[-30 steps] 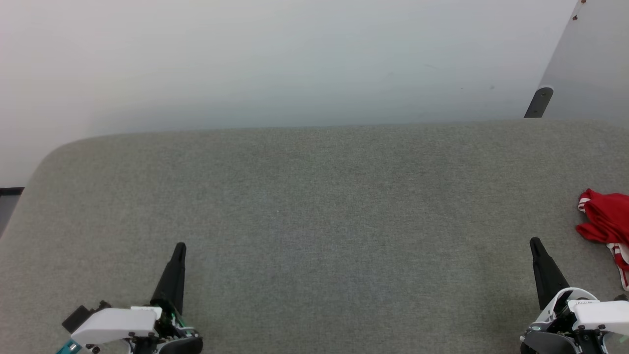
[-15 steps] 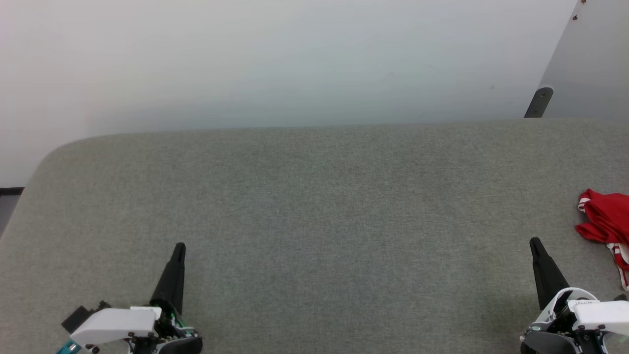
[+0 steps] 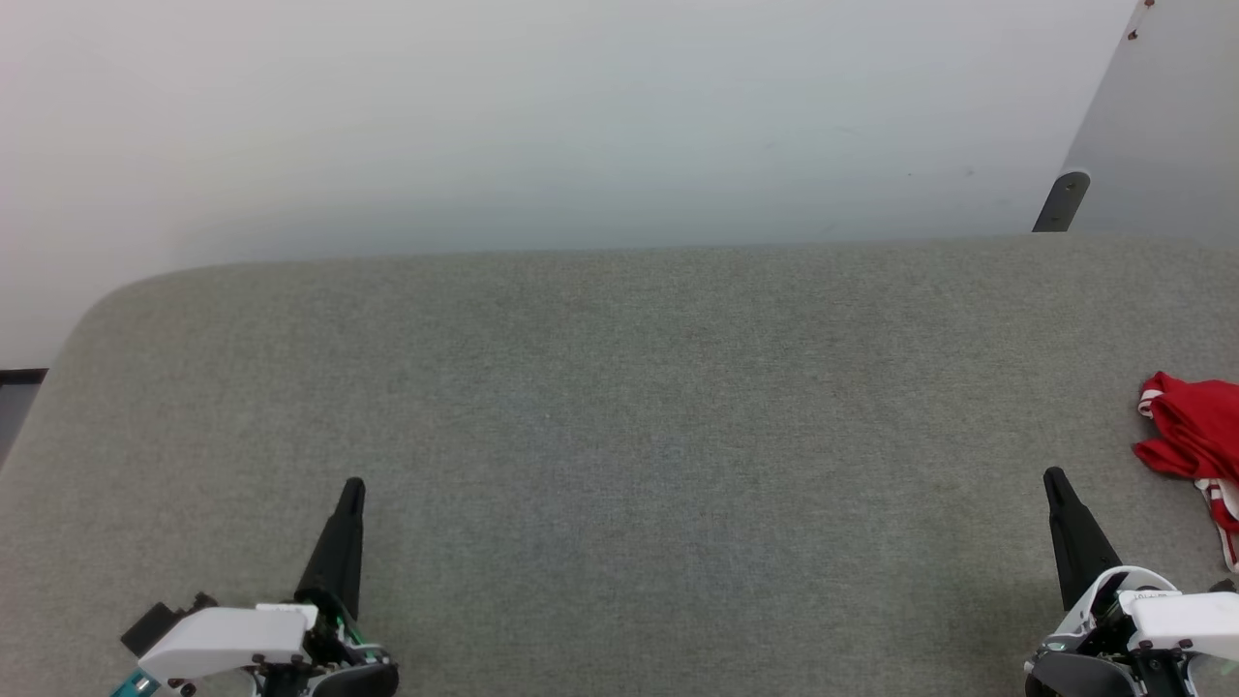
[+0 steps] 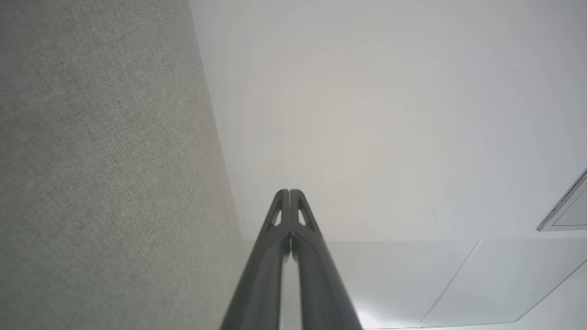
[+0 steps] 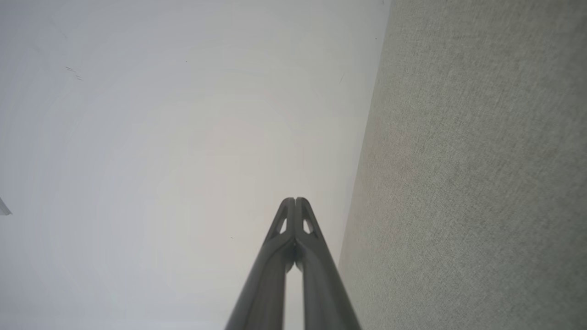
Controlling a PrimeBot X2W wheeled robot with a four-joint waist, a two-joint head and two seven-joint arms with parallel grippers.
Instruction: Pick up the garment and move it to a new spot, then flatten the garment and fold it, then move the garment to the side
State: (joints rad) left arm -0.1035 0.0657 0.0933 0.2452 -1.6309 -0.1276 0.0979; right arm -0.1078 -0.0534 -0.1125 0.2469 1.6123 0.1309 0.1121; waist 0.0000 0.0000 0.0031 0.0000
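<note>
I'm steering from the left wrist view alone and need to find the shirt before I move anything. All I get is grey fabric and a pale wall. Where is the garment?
Observer: In the head view the garment lies crumpled at the far right edge of the grey surface, partly cut off by the frame.
Operator: Which gripper is nearer to it?
Observer: The right gripper. The garment lies to its right, apart from it.
Operator: Is that gripper ready to grasp?
Observer: Not yet. In the right wrist view its fingers are pressed together, with nothing between them.
</note>
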